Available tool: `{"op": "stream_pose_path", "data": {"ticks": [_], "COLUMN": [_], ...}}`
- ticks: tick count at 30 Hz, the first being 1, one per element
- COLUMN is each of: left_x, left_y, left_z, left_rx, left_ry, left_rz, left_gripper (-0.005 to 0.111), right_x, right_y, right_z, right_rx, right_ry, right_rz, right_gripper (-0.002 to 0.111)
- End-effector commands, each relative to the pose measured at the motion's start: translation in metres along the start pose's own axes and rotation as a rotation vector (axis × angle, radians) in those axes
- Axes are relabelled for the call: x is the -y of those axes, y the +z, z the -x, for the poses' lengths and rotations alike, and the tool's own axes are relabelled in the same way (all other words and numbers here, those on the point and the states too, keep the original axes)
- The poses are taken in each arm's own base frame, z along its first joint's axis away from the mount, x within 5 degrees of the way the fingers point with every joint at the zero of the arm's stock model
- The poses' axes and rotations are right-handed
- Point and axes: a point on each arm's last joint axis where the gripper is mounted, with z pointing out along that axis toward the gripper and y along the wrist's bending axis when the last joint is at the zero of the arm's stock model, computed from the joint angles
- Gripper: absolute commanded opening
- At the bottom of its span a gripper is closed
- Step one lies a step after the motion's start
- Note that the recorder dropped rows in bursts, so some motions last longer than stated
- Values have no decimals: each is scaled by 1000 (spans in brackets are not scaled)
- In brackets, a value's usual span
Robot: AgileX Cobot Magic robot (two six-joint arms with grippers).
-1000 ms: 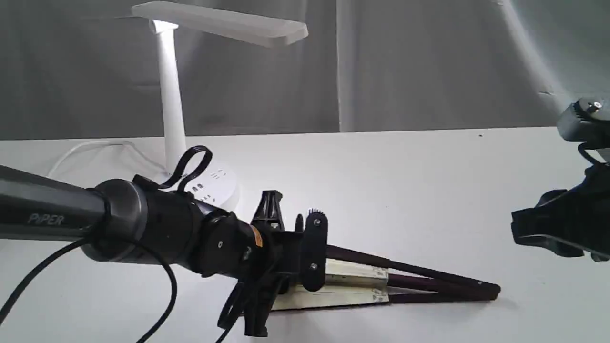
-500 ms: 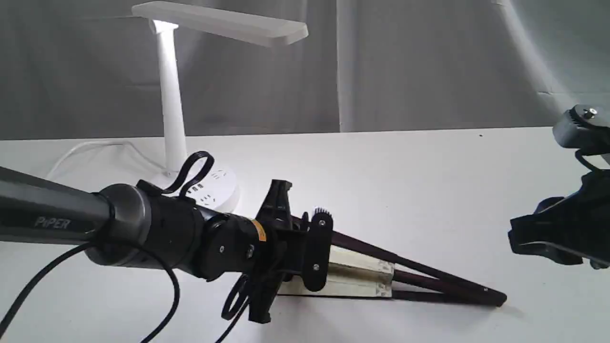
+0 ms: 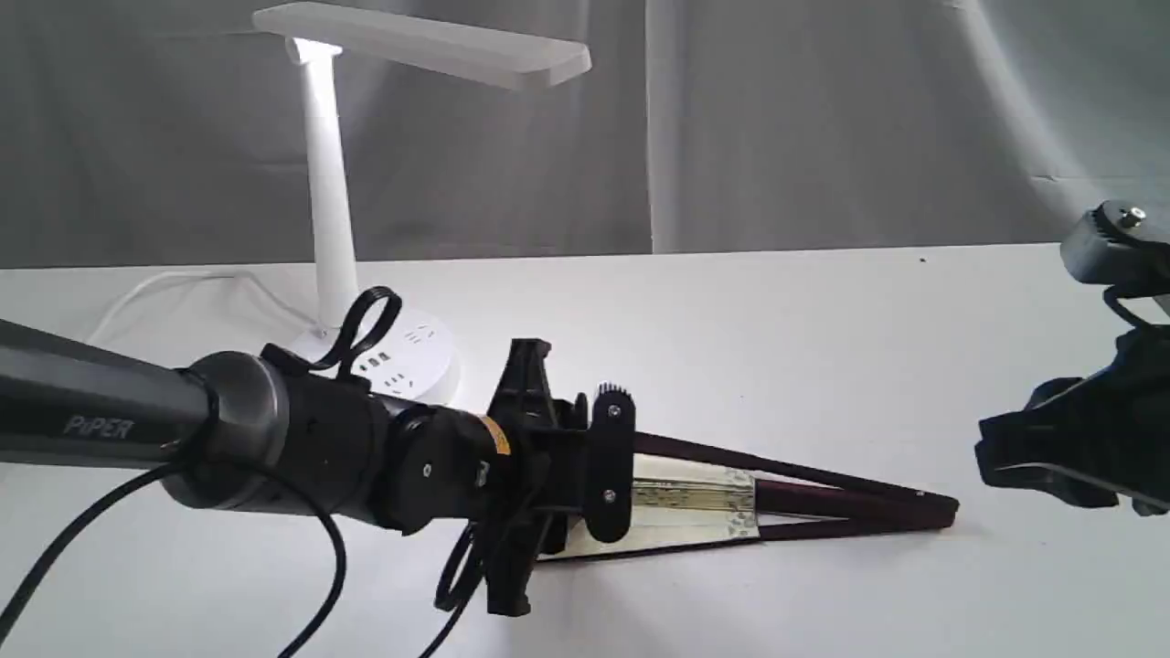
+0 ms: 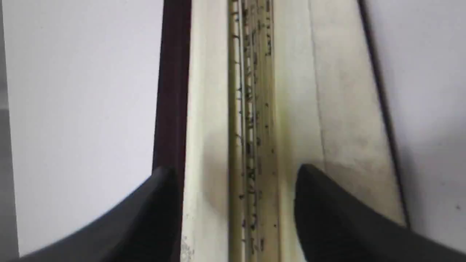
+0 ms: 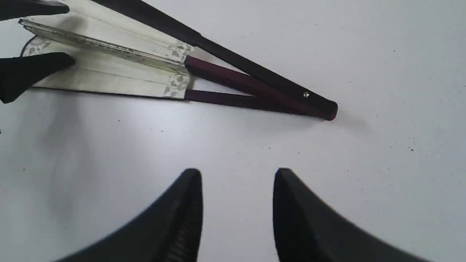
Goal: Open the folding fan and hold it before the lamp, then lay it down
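The folding fan [image 3: 704, 498] lies on the white table, spread only into a narrow wedge, its pivot [image 3: 941, 512] pointing right. Cream leaf, a stack of pleats and dark maroon guards show close up in the left wrist view [image 4: 251, 109]. My left gripper [image 3: 599, 498] is down over the leaf end, open. Its fingers [image 4: 327, 211] straddle the pleat stack. The right gripper [image 5: 237, 171] hovers open and empty over bare table just short of the fan's pivot [image 5: 327, 107]. The lamp [image 3: 329, 201] stands at the back left with its bar head lit.
The lamp's round base with sockets [image 3: 416, 352] sits just behind my left wrist, and its white cord [image 3: 183, 279] runs off to the left. A grey curtain [image 3: 823, 119] closes off the back of the table.
The fan's far guard lifted and then dropped back. The whole fan has shifted slightly away from the table's front, with the left gripper staying over it. The right gripper has barely moved.
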Motion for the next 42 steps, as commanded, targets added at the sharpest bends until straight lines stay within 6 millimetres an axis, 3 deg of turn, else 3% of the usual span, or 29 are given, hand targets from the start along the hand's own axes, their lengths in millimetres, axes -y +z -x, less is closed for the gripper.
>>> {"op": "stream_pose_path", "data": {"ticks": [1, 5, 11, 16, 24, 33, 37, 42], "left_x": [-14, -26, -18, -15, 0, -6, -5, -5], "left_y": [-19, -39, -66, -84, -109, -118, -122, -122], "left_z": [8, 15, 26, 28, 19, -15, -23, -23], "left_rx": [28, 66, 69, 12, -261, -421, -477, -492], "left_ry": [-117, -452, -665, -958, -1074, -1222, -1255, -1290], "left_rz": [47, 52, -173, -291, -443, -423, -453, -450], "left_gripper": [51, 50, 45, 44, 44, 44, 44, 44], "right_x": [-1, 0, -1, -1, 10, 31, 36, 31], "right_y": [-1, -1, -1, 5, 47, 101, 119, 138], "right_z": [3, 3, 3, 14, 40, 66, 63, 60], "right_rx": [23, 21, 19, -51, -213, -179, -161, -103], "right_ry": [-6, -10, -8, 20, 94, 123, 73, -83], "right_rz": [-5, -7, -5, 45, 117, 113, 128, 270], "right_gripper": [33, 33, 33, 33, 33, 33, 33, 33]}}
